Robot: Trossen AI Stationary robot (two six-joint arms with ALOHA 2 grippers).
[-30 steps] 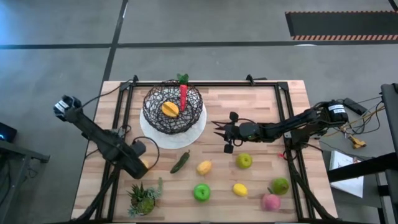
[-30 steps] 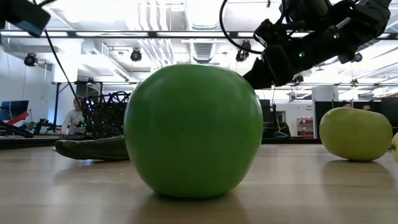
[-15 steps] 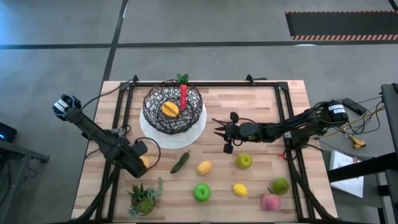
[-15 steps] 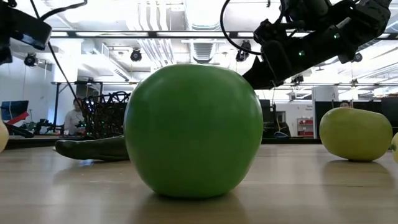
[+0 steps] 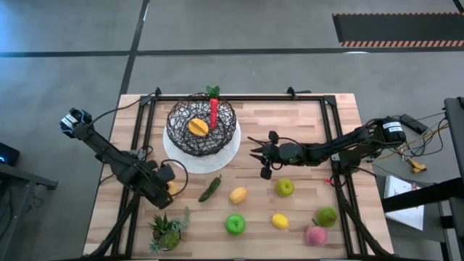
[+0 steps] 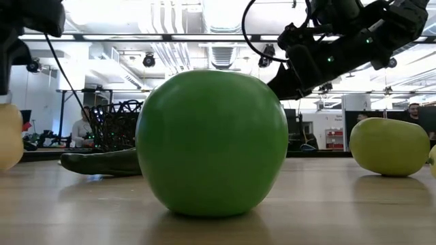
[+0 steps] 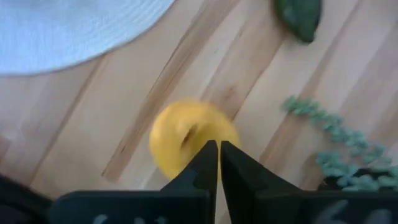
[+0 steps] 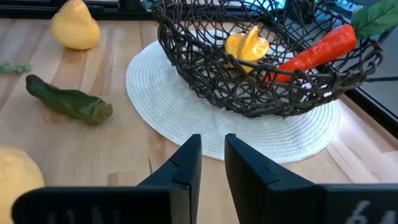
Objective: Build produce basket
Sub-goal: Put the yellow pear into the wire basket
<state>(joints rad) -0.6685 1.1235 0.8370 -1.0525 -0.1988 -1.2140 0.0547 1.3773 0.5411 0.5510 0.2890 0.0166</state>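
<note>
The dark wire basket (image 5: 201, 127) stands on a white round mat (image 5: 226, 158) at the table's far middle. It holds an orange piece (image 5: 198, 127) and a carrot (image 5: 214, 110). More produce lies on the near half: a dark green pepper (image 5: 209, 189), a yellow piece (image 5: 238, 195), two green apples (image 5: 285, 188) (image 5: 235, 224) and others. My left gripper (image 7: 219, 146) is shut, pointing down over a yellow fruit (image 7: 180, 134) at the near left. My right gripper (image 8: 212, 155) hovers right of the basket, its fingers a narrow gap apart with nothing between them. My left gripper has its shut fingertips (image 7: 208, 152) right over the yellow fruit's top, coming from above. I cannot tell whether they touch it. The fruit rests on the table.
A small spiky potted plant (image 5: 168, 230) stands at the near left, close to my left gripper. A lemon (image 5: 279, 221), an olive-green fruit (image 5: 326, 216) and a pink one (image 5: 315, 235) lie near the right front. Black rails (image 5: 148, 123) run along the table's sides.
My left gripper has shut over the yellow fruit. The fruit has come farther into the low view from its left edge.
</note>
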